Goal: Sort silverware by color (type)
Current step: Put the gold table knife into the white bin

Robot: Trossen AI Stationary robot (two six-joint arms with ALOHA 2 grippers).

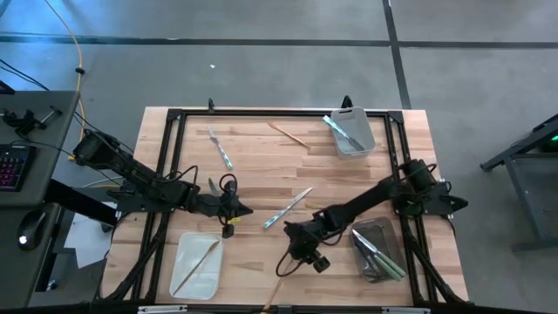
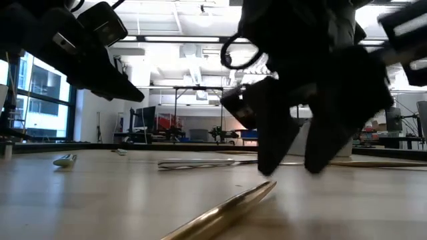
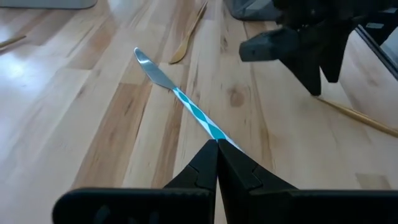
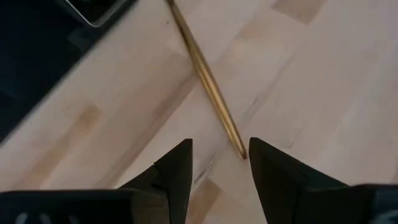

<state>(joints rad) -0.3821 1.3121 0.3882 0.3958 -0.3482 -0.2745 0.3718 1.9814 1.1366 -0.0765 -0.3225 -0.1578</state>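
Right wrist view: open right claw (image 4: 219,163) above gold utensil (image 4: 205,78).

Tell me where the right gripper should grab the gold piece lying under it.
Grip the gold piece on its slim handle, just up from the tip between the open right gripper fingers. Come straight down, jaws across the shaft: it lies flat on the table.

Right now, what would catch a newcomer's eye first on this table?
Two dark arms meet mid-table: the right gripper hangs open just over the end of a gold piece near the front edge. The left gripper is shut, pointing along a blue-handled knife in the table's middle. Three trays hold sorted silverware: one back right, one front right, one front left.
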